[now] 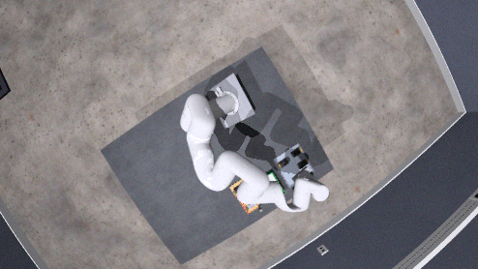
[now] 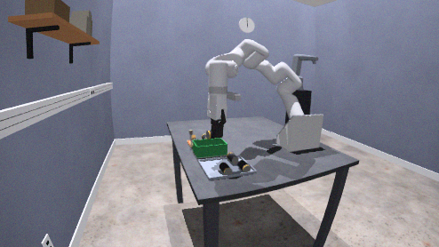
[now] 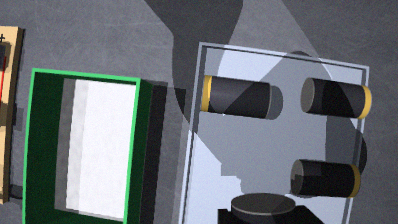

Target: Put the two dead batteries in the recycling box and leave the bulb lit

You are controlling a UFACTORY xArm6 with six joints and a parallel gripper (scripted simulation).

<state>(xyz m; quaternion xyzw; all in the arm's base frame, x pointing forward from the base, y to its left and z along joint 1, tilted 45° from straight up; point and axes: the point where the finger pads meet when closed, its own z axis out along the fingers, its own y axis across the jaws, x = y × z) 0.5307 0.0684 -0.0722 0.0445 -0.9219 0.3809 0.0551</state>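
My gripper (image 2: 218,127) (image 3: 264,216) is shut on a dark battery (image 3: 262,204), held on its side; its round end fills the bottom of the wrist view. It hangs over the near edge of the pale tray (image 3: 240,145) (image 2: 208,171), next to the green recycling box (image 3: 46,150) (image 2: 210,147). The box stands upright and its pale floor shows nothing in it. Three gold-capped batteries (image 3: 236,96) (image 3: 336,98) (image 3: 325,178) lie on their sides in the tray. The wooden holder board (image 3: 10,100) (image 1: 244,205) lies beyond the box; the bulb is hidden.
The arm's white base block (image 2: 302,133) stands at the back right of the dark table (image 2: 275,171). The box, tray and board sit close to the table's left edge. A shelf and a wall rail are well off to the left.
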